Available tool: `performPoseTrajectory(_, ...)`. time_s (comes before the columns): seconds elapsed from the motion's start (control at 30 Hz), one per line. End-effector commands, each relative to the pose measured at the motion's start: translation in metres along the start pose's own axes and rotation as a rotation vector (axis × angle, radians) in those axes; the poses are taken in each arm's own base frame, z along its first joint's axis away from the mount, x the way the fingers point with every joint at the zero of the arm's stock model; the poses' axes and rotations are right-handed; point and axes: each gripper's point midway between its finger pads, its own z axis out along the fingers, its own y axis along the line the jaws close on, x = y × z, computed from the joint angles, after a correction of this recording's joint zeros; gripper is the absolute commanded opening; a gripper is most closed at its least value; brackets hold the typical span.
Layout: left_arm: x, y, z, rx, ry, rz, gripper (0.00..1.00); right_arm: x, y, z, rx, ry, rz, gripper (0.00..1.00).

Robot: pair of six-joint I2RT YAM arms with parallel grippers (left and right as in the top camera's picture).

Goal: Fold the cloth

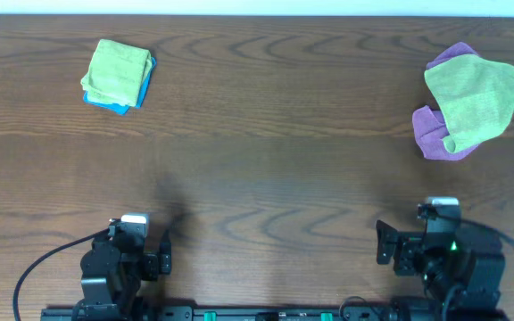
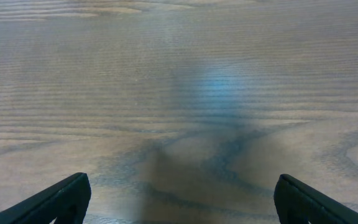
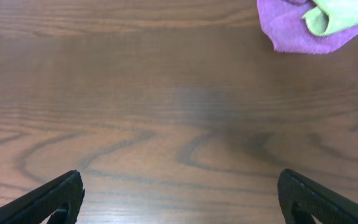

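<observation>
The lime-green cloth (image 1: 116, 71) lies folded into a small square at the far left of the table, stacked on a folded bright blue cloth (image 1: 117, 104). My left gripper (image 1: 162, 257) (image 2: 180, 198) is open and empty over bare wood at the near edge, far from the cloth. My right gripper (image 1: 384, 244) (image 3: 180, 194) is open and empty at the near right. The lime-green cloth does not show in either wrist view.
A duller yellowish-green cloth (image 1: 477, 98) lies crumpled on a purple cloth (image 1: 433, 135) at the far right; both show at the top right of the right wrist view (image 3: 334, 14) (image 3: 291, 28). The brown wooden table (image 1: 275, 160) spans the view.
</observation>
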Motion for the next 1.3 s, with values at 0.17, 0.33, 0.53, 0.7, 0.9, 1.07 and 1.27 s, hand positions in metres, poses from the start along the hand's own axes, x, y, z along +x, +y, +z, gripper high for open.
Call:
performPoseTrajectory(0.17,0.015,-0.002,0.000,0.009,0.057,0.033,0.95,0.029,-0.002,0.028,0.002,-0.060,-0.081,0.99)
performPoseTrajectory(0.33,0.015,-0.002,0.000,0.010,0.057,0.033,0.95,0.042,0.000,0.048,-0.015,-0.074,-0.095,0.99)
performPoseTrajectory(0.53,0.015,-0.002,0.000,0.009,0.057,0.033,0.95,0.053,-0.008,0.062,0.016,-0.070,-0.031,0.99)
performPoseTrajectory(0.7,0.015,-0.002,0.000,0.010,0.057,0.033,0.95,0.065,-0.015,0.071,0.051,-0.053,0.026,0.99)
performPoseTrajectory(0.9,0.015,-0.002,0.000,0.009,0.057,0.033,0.95,0.065,-0.017,0.073,0.058,-0.083,0.025,0.99)
performPoseTrajectory(1.07,0.015,-0.002,0.000,0.010,0.057,0.033,0.95,0.064,-0.017,0.073,0.056,-0.091,0.025,0.99)
performPoseTrajectory(1.27,0.015,-0.002,0.000,0.010,0.057,0.033,0.95,0.064,-0.017,0.073,0.056,-0.090,0.025,0.99)
